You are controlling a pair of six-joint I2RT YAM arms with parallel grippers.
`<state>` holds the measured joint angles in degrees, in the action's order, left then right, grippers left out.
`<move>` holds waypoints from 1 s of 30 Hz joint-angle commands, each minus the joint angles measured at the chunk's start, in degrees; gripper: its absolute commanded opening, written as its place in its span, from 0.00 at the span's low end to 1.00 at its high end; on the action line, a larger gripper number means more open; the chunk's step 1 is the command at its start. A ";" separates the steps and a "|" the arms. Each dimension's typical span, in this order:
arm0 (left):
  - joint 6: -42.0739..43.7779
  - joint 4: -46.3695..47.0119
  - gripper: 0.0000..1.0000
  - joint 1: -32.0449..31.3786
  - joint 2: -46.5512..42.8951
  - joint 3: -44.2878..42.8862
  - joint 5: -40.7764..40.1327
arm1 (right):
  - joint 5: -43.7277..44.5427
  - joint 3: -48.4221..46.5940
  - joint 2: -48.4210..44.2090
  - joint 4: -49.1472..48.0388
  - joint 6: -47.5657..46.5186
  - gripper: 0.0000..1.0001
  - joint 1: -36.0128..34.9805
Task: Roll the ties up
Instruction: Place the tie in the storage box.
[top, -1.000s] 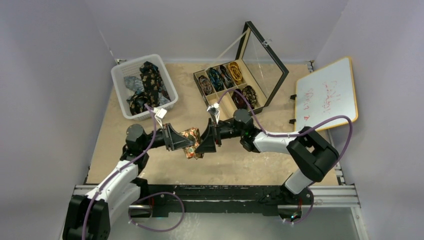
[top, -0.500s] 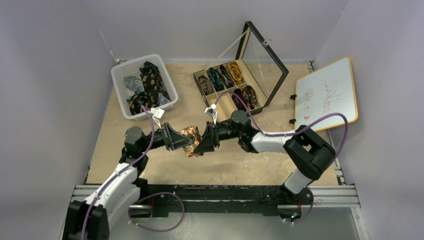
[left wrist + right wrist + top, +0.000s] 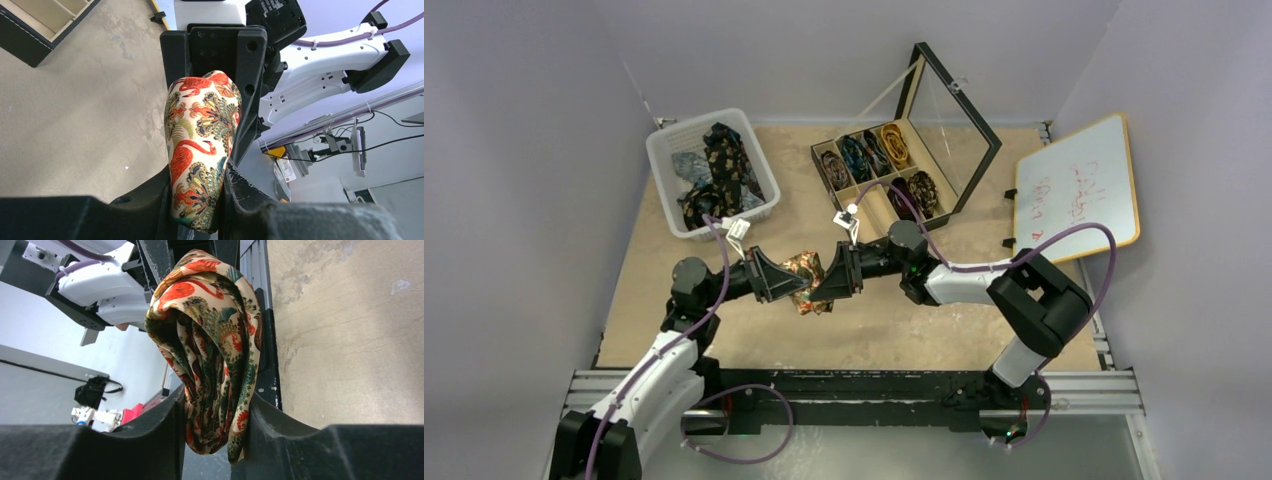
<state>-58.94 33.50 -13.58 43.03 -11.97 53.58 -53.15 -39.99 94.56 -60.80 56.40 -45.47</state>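
Note:
A rolled tie (image 3: 805,273), cream with orange flamingos and green paisley, hangs above the middle of the table between both grippers. My left gripper (image 3: 786,281) comes in from the left and is shut on the coil. In the left wrist view its fingers pinch the tie (image 3: 202,150) at the lower end, with the left gripper (image 3: 196,196) tight against the fabric. My right gripper (image 3: 825,279) faces it from the right. In the right wrist view the right gripper (image 3: 215,426) presses the folded layers of the tie (image 3: 210,335) from both sides.
A white basket (image 3: 662,186) at the back left holds loose dark ties (image 3: 722,160). A compartment box (image 3: 870,212) with its glass lid (image 3: 954,110) raised holds several coiled ties (image 3: 894,145). A whiteboard (image 3: 1079,185) leans at the right. A metal rail (image 3: 854,385) runs along the near edge.
My right gripper has gone from wide open to shut on the rolled tie. Both grippers and the tie have stayed in nearly the same place.

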 commanded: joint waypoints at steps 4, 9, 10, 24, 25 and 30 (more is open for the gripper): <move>1.43 0.86 0.00 -0.30 -1.44 0.64 -3.05 | -0.09 -0.83 0.03 -1.30 -0.88 0.26 -0.39; 0.58 1.04 0.10 -0.30 -2.13 1.43 -4.02 | -0.42 -1.44 -0.52 1.24 -1.83 0.00 -0.40; 0.65 0.31 0.18 -0.30 -2.22 1.42 -4.19 | -0.46 -1.66 -0.54 1.97 -2.19 0.00 -0.36; 4.54 -21.08 0.80 -0.30 -6.25 -3.74 -16.34 | 7.61 -4.34 -3.24 21.14 -11.57 0.00 1.85; 4.53 -23.12 0.81 -0.30 -7.20 -3.97 -18.27 | 8.74 -5.39 -3.13 24.62 -12.97 0.00 2.55; 4.78 -33.27 0.83 -0.30 -11.82 -5.20 -27.19 | 18.09 -13.83 -2.19 41.42 -22.19 0.00 5.67</move>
<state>-55.90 9.02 -13.74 34.22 -14.20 34.94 -43.99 -46.30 94.06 -33.10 43.33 -42.06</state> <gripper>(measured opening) 0.827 0.206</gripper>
